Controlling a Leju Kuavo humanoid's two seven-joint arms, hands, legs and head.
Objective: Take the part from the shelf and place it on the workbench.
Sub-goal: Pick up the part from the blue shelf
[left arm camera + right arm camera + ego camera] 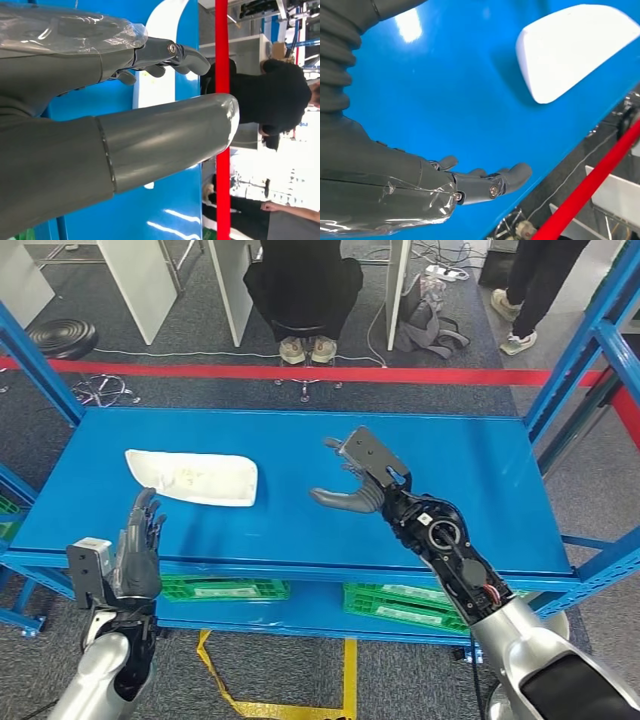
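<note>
The part [193, 478] is a long flat white piece lying on the blue shelf top [453, 460], left of centre. It also appears in the left wrist view as a white shape [158, 85] beyond the fingers, and in the right wrist view [573, 50]. My left hand [140, 545] hovers at the shelf's front edge, just short of the part's near left end, fingers apart and holding nothing. My right hand [362, 480] is over the shelf's middle, to the right of the part, fingers spread toward it and empty.
Blue shelf uprights [581, 350] stand at both sides. Green crates [226, 589] sit on the lower level. A person [306, 285] sits on a chair behind the shelf beyond a red barrier tape [226, 370]; another person's legs [528, 290] are at the far right. A stool [64, 340] stands far left.
</note>
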